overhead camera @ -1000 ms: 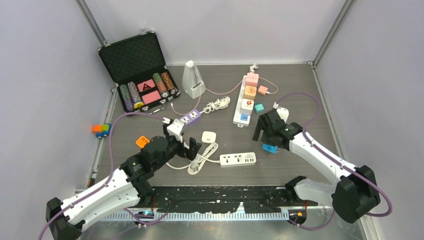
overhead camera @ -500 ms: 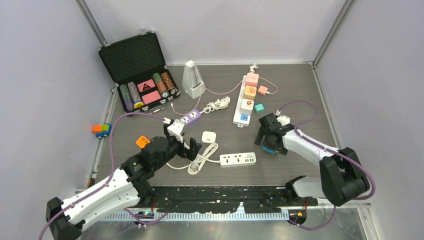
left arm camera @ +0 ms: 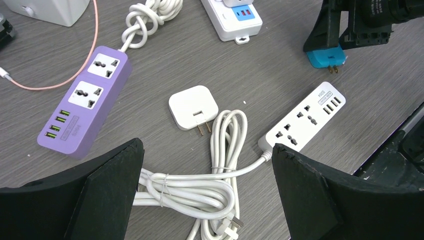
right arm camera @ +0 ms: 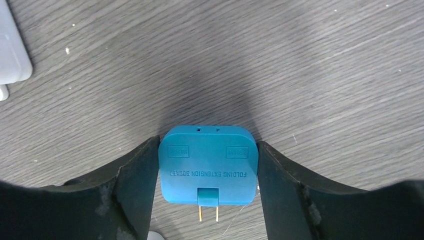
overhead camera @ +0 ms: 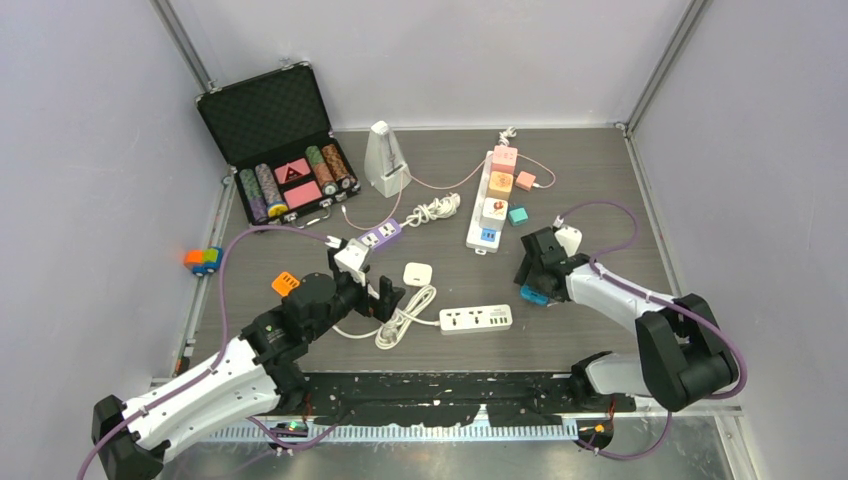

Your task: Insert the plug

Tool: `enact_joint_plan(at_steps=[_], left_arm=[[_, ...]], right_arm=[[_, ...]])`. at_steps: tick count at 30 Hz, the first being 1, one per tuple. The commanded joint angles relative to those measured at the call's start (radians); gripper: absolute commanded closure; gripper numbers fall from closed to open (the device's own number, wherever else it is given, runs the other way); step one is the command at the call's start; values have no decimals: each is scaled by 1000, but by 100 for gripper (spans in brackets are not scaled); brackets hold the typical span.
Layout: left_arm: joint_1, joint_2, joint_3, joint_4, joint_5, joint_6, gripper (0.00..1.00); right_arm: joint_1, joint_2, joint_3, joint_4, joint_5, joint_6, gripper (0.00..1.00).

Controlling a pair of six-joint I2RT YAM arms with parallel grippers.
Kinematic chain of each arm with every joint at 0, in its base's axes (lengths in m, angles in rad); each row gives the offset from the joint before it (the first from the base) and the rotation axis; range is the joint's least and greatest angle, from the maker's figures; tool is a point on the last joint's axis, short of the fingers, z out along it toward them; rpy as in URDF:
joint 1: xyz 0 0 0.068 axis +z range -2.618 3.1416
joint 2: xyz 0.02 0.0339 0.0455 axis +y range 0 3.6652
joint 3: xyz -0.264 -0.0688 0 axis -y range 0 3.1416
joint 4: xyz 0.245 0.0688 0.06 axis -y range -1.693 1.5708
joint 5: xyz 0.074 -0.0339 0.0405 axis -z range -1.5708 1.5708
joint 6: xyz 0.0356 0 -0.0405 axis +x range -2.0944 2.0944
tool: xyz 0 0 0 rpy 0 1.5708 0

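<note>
1. Top view: the right pincer point(overhead camera: 533, 288) is closed on the blue plug point(overhead camera: 534, 296), between the middle of the counter point(overhead camera: 600, 180) and its right edge. The white power strip point(overhead camera: 476, 319) lies near, on the plug's left and closer to the near edge. Its long axis runs almost along that edge. The right arm is nearer to it.
2. Left wrist view: the left pincer point(left arm camera: 207, 150) is open and empty above a white cable point(left arm camera: 220, 145).
3. Right wrist view: both fingers point(right arm camera: 135, 185) press the plug's sides and the prongs point(right arm camera: 208, 214) point back toward the wrist. I think they must first turn toward the strip's sockets.
</note>
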Motion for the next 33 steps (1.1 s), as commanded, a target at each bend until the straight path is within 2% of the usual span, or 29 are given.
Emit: enact_joint_plan(at_steps=[1,5,12,14,17,20,25,29,33], left_arm=[[6,-11,9,41,28,-24,1],[7,-9,19,46,45,-39,1],[7,24,51,87,78,-124,1],[6,37,56,133,92,-170,1],[5,53,24,323,173,-193,1],[5,103,22,453,216,-196,1],[4,219,116,446,293,-193,1],[3,263,106,505,328,-230,1],[2,286,81,577,378,-242,1]], right_arm=[[-2,-11,-16,48,-59,-4,39],[-2,-89,-5,36,-89,-42,49],[0,-289,40,28,-236,-47,51],[10,-336,63,30,-286,-5,51],[65,-394,92,65,-327,82,51],[166,-430,143,103,-266,185,52],[388,-393,235,113,-143,316,52],[461,-375,256,166,-102,406,52],[474,-364,279,169,-86,432,52]])
